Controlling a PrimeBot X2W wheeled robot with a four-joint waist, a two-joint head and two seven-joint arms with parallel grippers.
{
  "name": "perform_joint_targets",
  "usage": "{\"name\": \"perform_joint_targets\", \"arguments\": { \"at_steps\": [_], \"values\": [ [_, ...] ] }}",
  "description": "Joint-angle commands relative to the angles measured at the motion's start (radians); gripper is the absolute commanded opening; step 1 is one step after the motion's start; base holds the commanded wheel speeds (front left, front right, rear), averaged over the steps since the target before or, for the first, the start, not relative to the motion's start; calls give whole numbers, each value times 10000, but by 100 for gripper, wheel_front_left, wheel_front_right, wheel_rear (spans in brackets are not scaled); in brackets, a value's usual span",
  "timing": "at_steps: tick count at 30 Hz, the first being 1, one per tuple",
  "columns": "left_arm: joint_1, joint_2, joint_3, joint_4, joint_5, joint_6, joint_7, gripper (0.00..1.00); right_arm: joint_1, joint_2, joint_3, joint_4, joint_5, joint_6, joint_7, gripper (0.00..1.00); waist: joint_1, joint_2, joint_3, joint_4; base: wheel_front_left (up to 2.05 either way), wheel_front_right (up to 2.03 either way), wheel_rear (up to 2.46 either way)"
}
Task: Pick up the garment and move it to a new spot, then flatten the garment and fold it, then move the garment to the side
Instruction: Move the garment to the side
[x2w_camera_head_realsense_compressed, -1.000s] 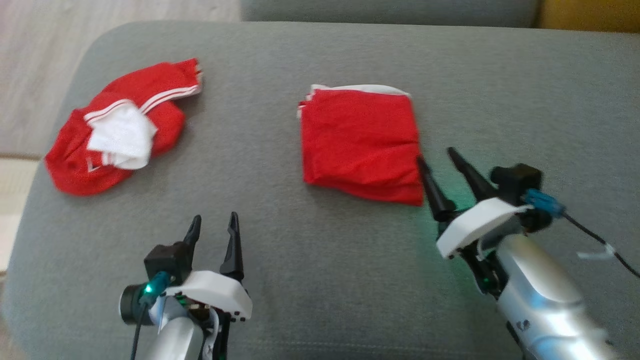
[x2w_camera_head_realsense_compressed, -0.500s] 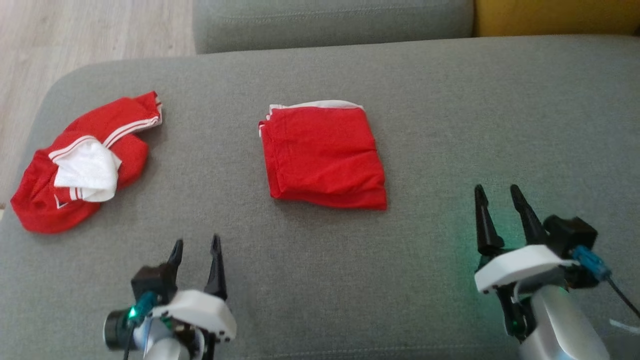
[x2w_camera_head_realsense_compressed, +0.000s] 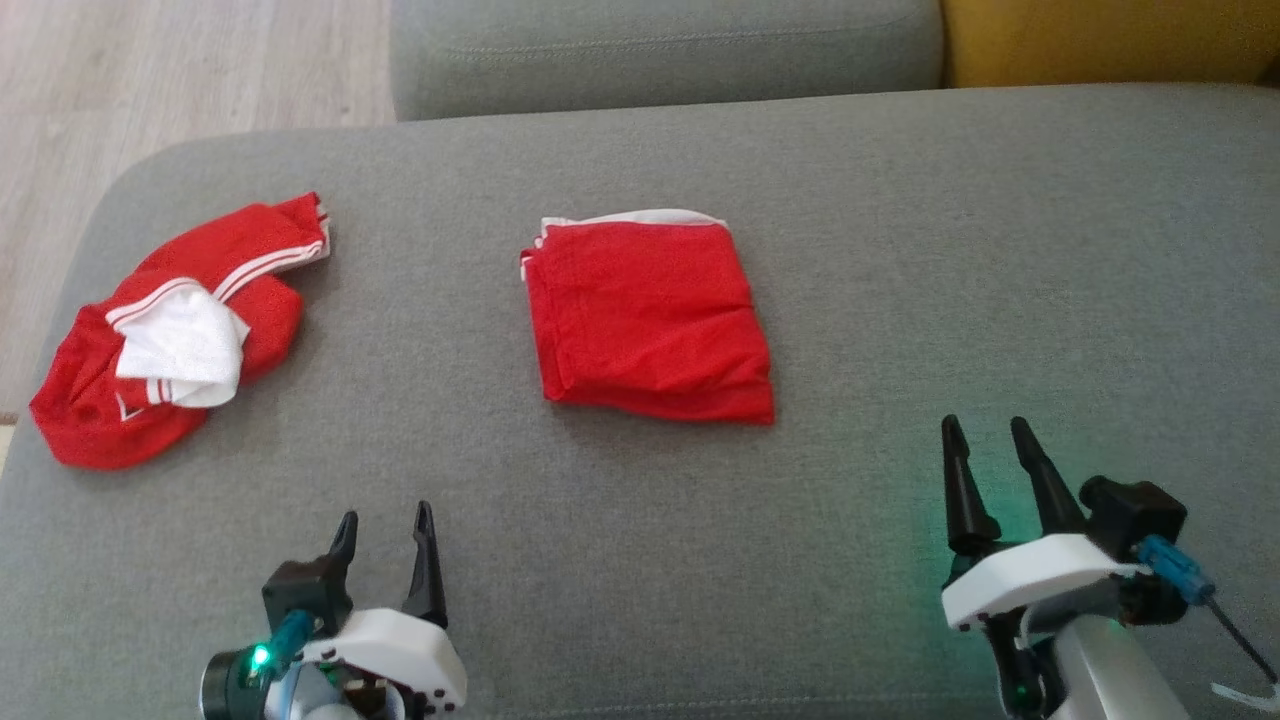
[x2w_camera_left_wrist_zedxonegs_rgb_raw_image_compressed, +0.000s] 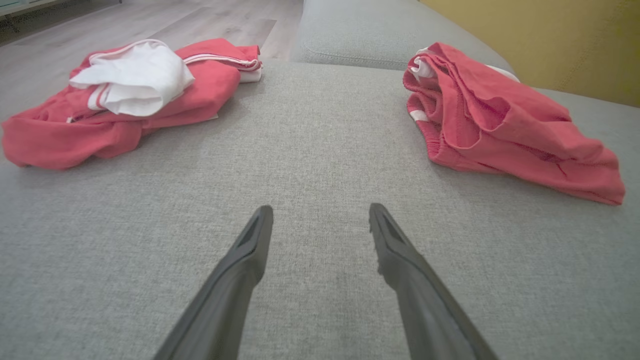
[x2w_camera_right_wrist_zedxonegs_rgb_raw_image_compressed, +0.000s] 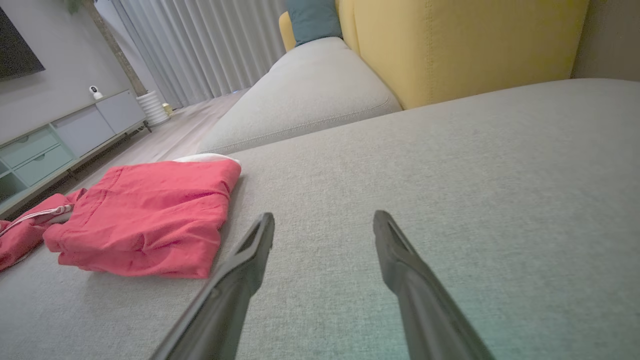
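Observation:
A folded red garment (x2w_camera_head_realsense_compressed: 650, 315) with a white edge lies flat in the middle of the grey sofa seat (x2w_camera_head_realsense_compressed: 900, 250); it also shows in the left wrist view (x2w_camera_left_wrist_zedxonegs_rgb_raw_image_compressed: 500, 125) and the right wrist view (x2w_camera_right_wrist_zedxonegs_rgb_raw_image_compressed: 145, 215). A second garment (x2w_camera_head_realsense_compressed: 170, 335), red with white stripes and a white patch, lies crumpled at the seat's left end (x2w_camera_left_wrist_zedxonegs_rgb_raw_image_compressed: 125, 95). My left gripper (x2w_camera_head_realsense_compressed: 385, 520) stands open near the front edge, empty, apart from both garments. My right gripper (x2w_camera_head_realsense_compressed: 985, 430) is open and empty at the lower right, clear of the folded garment.
Wooden floor (x2w_camera_head_realsense_compressed: 150, 70) lies beyond the seat's rounded left end. Another grey cushion (x2w_camera_head_realsense_compressed: 660, 45) sits behind, with a yellow cushion (x2w_camera_head_realsense_compressed: 1100, 40) at the back right. Bare seat stretches to the right of the folded garment. A low cabinet (x2w_camera_right_wrist_zedxonegs_rgb_raw_image_compressed: 60, 140) stands far off.
My right gripper has drawn back from the folded garment's right corner toward the front edge. The left gripper has sunk lower in the picture. The camera has shifted, so the whole scene has slid.

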Motion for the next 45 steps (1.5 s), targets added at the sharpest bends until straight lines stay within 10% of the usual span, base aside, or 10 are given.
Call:
{"name": "perform_joint_targets", "arguments": {
  "at_steps": [1, 32, 33, 35, 45],
  "values": [
    [-349, 123, 315, -319, 40, 34, -53, 100, -456, 3, 354, -235, 76, -9, -110, 100, 0, -1, 118, 117, 0, 0, 0],
    [-1426, 123, -1001, -563, -542, 43, -53, 100, -5704, 5, 543, 5643, -498, -9, -110, 100, 0, -1, 1958, 2771, 0, 0, 0],
    [-1446, 123, -1015, -567, -550, 47, -53, 100, -5802, 5, 582, 5851, -556, -9, -98, 86, 0, -1, 1986, 2795, 0, 0, 0],
    [-1474, 123, -1033, -567, -567, 58, -53, 100, -5954, 5, 646, 6156, -445, -9, -77, 0, 0, -1, 2019, 2824, 0, 0, 0],
    [-1606, 123, -839, -464, -512, 62, -53, 100, -6128, 5, 869, 5820, -125, -9, -106, 0, 0, -1, 1875, 1589, 0, 0, 0]
  ]
}}
